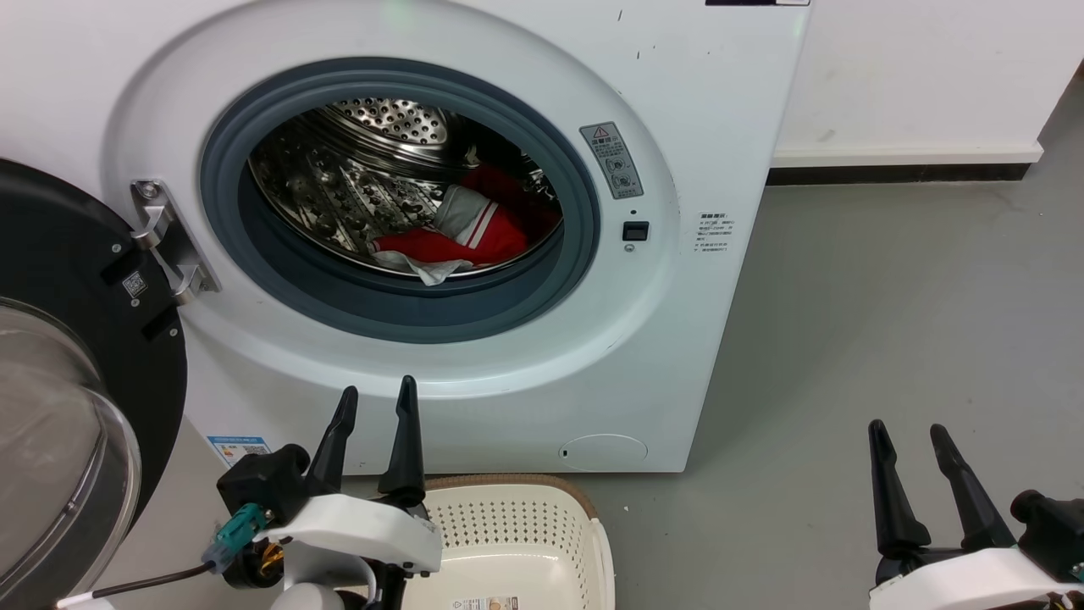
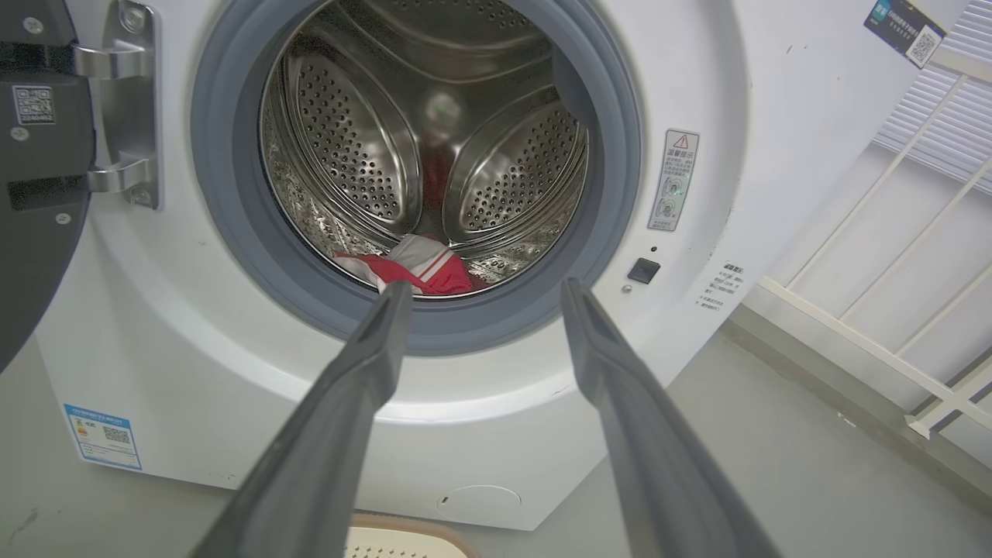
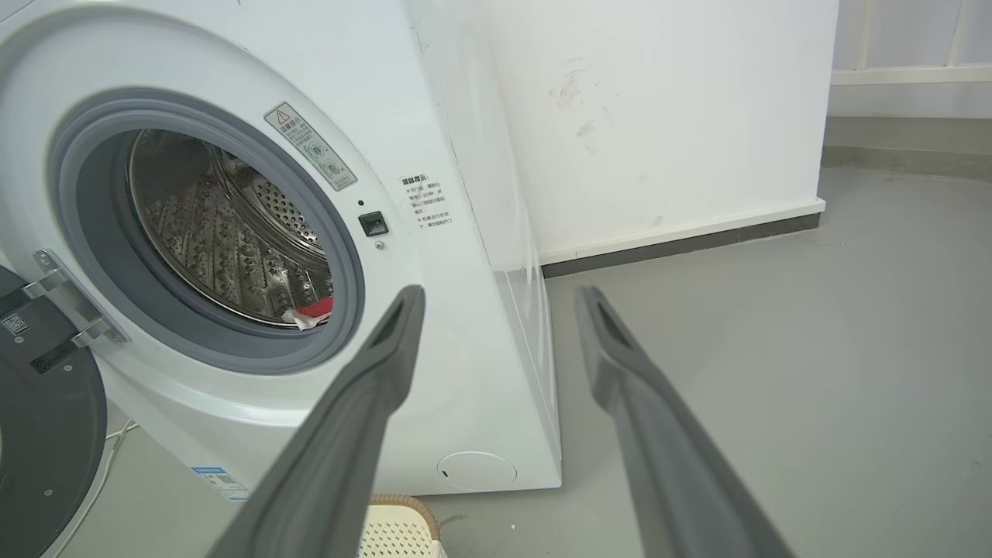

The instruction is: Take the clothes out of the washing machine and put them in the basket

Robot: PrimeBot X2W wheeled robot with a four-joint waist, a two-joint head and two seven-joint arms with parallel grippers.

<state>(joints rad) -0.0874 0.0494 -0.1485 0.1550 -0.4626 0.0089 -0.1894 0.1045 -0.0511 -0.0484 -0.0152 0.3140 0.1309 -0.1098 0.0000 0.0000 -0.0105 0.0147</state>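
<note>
left gripper (image 1: 378, 386) and right gripper (image 1: 907, 426) hover spread, empty. clothes (image 1: 474, 237) lie low in the washer (image 1: 720, 127); reach over the seal (image 1: 381, 312) (no snagging), pinch a thick fold, drop into basket (image 1: 525, 481).

Red clothes (image 1: 474, 237) with white striped panels, white washing machine (image 1: 694, 102), grey porthole rim (image 1: 398, 309), cream brown-rimmed basket (image 1: 508, 525)

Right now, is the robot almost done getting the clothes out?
Not yet. Done: the door stands open. In hand: nothing; the left gripper and right gripper are open and empty, outside the washing machine. Left: the clothes lie in the drum, and the basket holds none.
</note>
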